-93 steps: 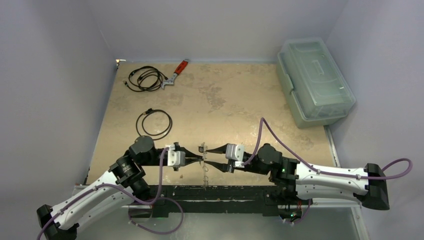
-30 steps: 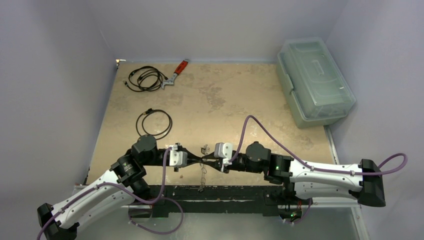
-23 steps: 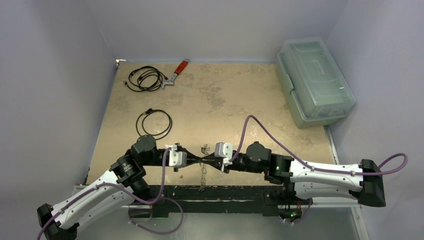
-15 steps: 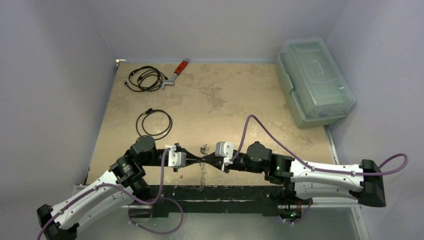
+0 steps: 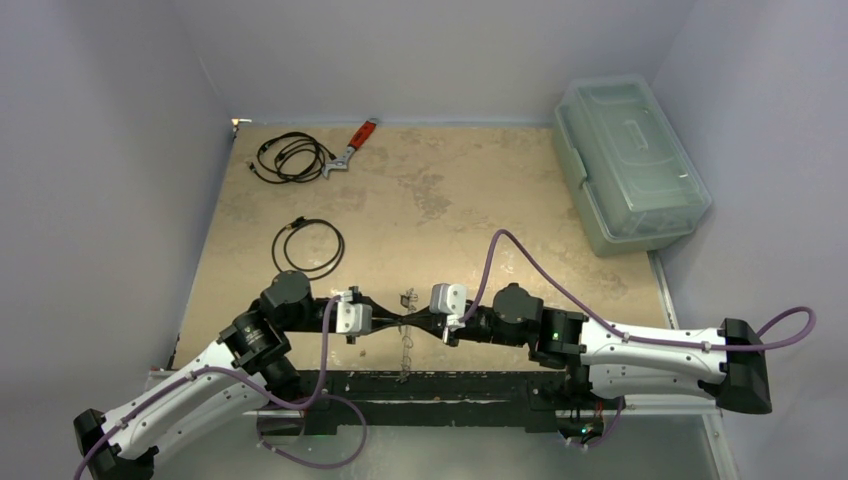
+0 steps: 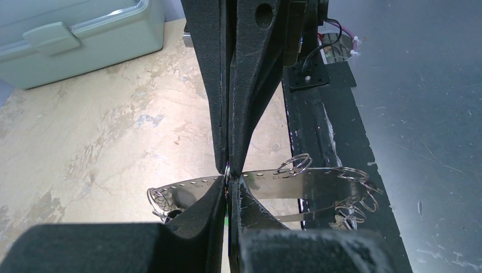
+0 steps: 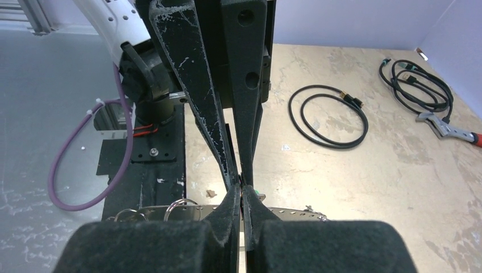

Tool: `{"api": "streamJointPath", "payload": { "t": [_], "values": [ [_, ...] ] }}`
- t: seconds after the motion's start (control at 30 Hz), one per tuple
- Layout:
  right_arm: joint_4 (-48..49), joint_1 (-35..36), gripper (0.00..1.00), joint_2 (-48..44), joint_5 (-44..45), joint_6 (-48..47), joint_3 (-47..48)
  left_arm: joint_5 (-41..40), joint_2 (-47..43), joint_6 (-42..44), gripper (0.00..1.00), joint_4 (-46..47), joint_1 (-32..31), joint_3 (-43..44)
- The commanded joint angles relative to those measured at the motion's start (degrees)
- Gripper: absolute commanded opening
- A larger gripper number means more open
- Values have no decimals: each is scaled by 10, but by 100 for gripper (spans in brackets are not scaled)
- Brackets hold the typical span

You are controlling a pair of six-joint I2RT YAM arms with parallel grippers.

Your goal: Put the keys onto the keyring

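Firmly closed, jaws meet; keyring [image 6: 307, 182] between.

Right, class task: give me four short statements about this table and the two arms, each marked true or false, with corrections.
1. The left gripper and right gripper are shut, tip to tip. True.
2. The keyring lies loose on the table. False: the left gripper pinches it.
3. The wrench lies beside the box. False: it lies by the cables, far left.
4. The box's lid is on. True.
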Motion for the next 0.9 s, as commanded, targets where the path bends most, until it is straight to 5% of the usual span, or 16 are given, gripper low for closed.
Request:
{"api": "streamJointPath", "payload": {
  "t": [0.0,0.13,0.27,0.4,0.57,0.87],
  "values": [
    [-2,-1,0,9,2,1,14,30,-9,-9,0,45,0,18],
    [6,-1,0,1,3,-1,9,24,-15,-10,0,45,1,15],
    [33,-1,0,-28,9,-1,-7,6,-34,-18,40,71,1,9],
    [62,-1,0,-61,3,-3,-26,-5,-62,-17,53,76,1,1],
    [85,-1,0,-97,6,-4,-44,-1,-66,-20,52,85,1,-5],
    [102,-1,0,-104,-14,-1,-49,25,-28,-36,31,110,1,-5]
  ]
}}
